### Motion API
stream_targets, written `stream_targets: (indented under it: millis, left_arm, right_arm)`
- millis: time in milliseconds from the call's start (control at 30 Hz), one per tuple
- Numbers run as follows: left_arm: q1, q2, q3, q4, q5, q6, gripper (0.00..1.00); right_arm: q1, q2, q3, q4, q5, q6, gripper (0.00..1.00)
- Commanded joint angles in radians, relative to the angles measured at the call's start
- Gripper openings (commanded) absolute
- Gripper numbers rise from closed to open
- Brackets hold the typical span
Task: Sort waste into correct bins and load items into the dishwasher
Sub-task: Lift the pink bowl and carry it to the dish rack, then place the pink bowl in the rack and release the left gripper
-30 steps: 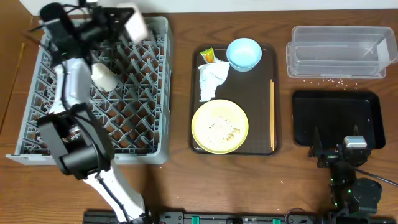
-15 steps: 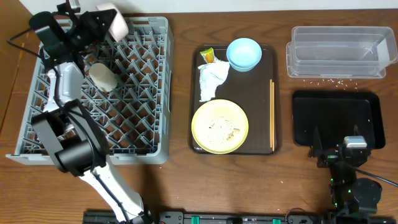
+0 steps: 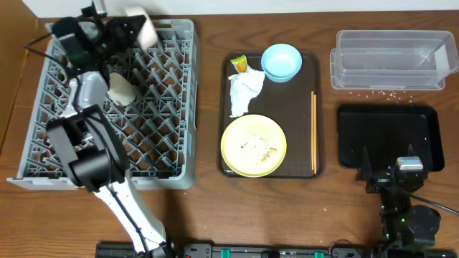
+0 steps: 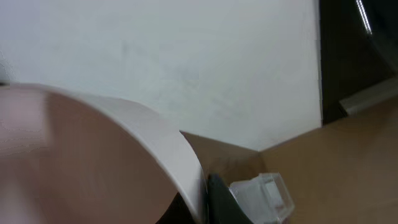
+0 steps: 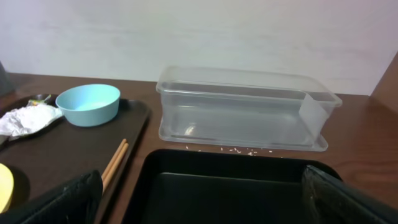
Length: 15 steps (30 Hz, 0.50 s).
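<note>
White bowl (image 3: 141, 31) hangs clenched in your left gripper (image 3: 128, 31) over the grey rack (image 3: 179, 93), at 11 o'clock, a little lower than before. Your right gripper (image 3: 399, 167) stays released at 4 o'clock.

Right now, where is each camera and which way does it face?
Overhead: above the table, straight down on grey plastic lattice dish rack, dark brown serving tray, clear plastic tub; both arms show.
Left wrist: on the left pincer, facing the wall; held white bowl fills it.
Right wrist: low behind the open right pincer, facing across the shallow black tray.
Shared: overhead and right wrist both show tub, light blue bowl.
</note>
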Motion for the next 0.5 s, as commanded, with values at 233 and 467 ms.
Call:
stream_targets:
  millis: [233,467]
  left_arm:
    - [0.031,0.025,0.000,-0.020,0.011,0.020,0.08]
    - [0.079,0.025,0.000,-0.087,0.011,0.021,0.08]
  right_arm:
    - [-0.009,-0.006,-0.001,-0.004,-0.004,-0.015,0.99]
    - [-0.008,-0.006,-0.001,-0.004,-0.004,-0.015,0.99]
